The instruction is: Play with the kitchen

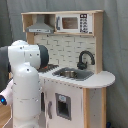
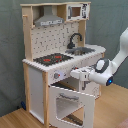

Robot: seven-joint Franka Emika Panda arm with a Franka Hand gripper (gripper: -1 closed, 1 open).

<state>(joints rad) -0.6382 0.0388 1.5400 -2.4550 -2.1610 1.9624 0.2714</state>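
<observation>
While the kitchen (image 2: pixel 57 60) stands on wood floor (image 2: pixel 107 112), pincer (image 2: pixel 76 74) grip unclear.

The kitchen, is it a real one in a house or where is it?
Probably a test room, not a home: the kitchen is a toy, a grey curtain hangs behind it, and a robot arm works there.

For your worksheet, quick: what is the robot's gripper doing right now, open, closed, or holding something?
Gripper: cannot be told; it is up against the toy kitchen front, just above the open oven door.
</observation>
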